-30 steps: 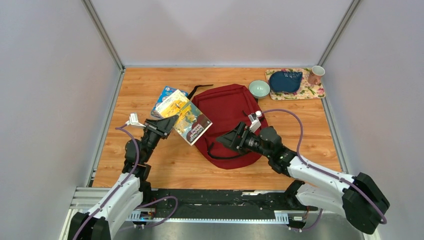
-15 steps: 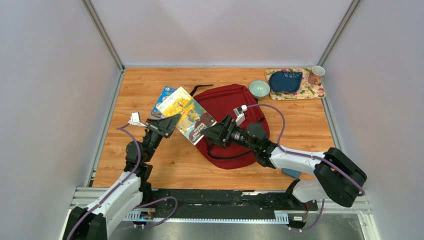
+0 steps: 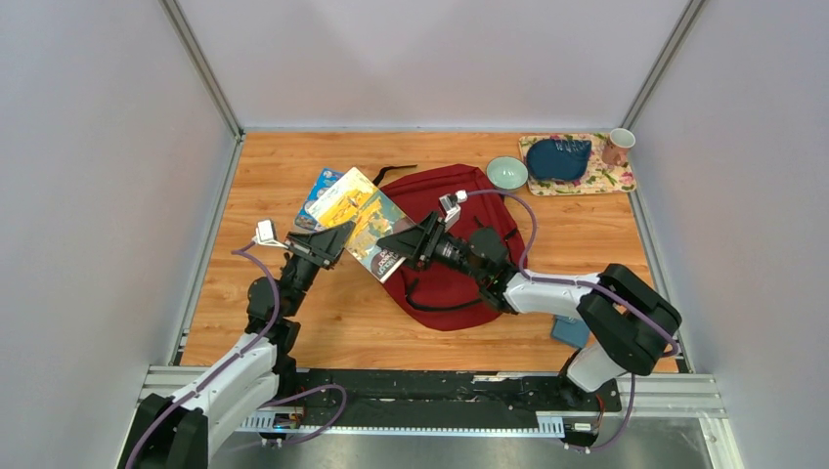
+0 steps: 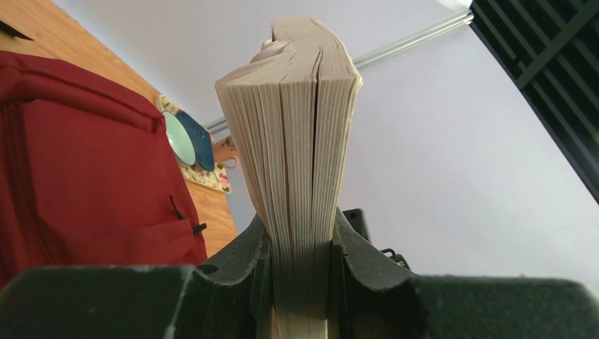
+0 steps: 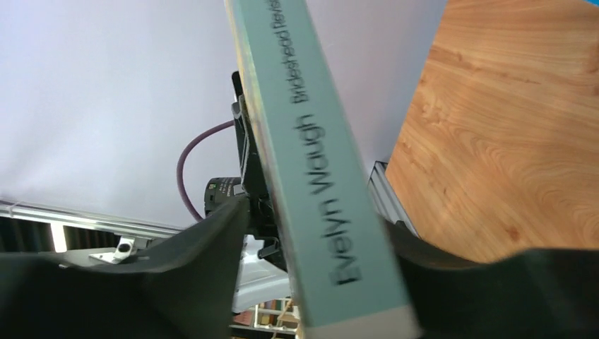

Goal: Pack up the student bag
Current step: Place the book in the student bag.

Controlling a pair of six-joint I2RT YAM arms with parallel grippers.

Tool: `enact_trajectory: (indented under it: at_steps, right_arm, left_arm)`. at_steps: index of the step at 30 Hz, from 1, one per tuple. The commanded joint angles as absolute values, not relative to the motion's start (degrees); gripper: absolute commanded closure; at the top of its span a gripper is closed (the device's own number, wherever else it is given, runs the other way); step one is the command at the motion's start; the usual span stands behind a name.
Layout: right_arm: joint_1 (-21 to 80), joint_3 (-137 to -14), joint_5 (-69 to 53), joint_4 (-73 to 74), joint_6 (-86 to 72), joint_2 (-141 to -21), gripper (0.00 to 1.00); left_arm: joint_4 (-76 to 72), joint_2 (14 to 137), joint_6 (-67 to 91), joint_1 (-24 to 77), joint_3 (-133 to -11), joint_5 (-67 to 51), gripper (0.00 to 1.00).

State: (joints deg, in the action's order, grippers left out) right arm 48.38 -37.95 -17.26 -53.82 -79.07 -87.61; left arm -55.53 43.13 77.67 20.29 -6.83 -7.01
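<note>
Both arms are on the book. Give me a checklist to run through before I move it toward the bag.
1. Grip of the left pincer on the book: ok, the page edge is clamped between its jaws.
2. Placement of the right pincer: ok, the book's spine sits between its jaws.
3. Right pincer closed on the spine: cannot tell.
4. Opening of the student bag: cannot tell, no open mouth shows from above.
5. Clearance from the bowl: ok, it stands by the bag's far right corner, apart from the book.
</note>
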Motion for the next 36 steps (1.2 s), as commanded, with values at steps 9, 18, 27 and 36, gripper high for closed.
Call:
enact_trajectory:
  at_steps: [9, 18, 27, 36]
  right_arm:
    - [48.08, -37.19, -19.43, -69.87, -84.03, -92.91, 1.0]
    - [44.65, -32.26, -15.56, -53.37, -73.05, -78.96, 1.0]
    - [43.16, -32.78, -0.1, -18.57, -56.97, -57.76, 1.0]
    - [35.6, -33.13, 7.47, 4.17, -52.04, -39.04, 1.0]
  left_arm:
    - [-61.1, 42.8, 79.46, 20.74, -7.02, -11.31, 0.77]
    - [-16.92, 40.17, 50.85, 20.74, -23.26, -20.83, 0.28]
    - [3.16, 35.34, 39.47, 20.74, -25.32, -13.81, 0.26]
    - [5.08, 36.99, 36.31, 20.74, -26.45, -19.04, 0.25]
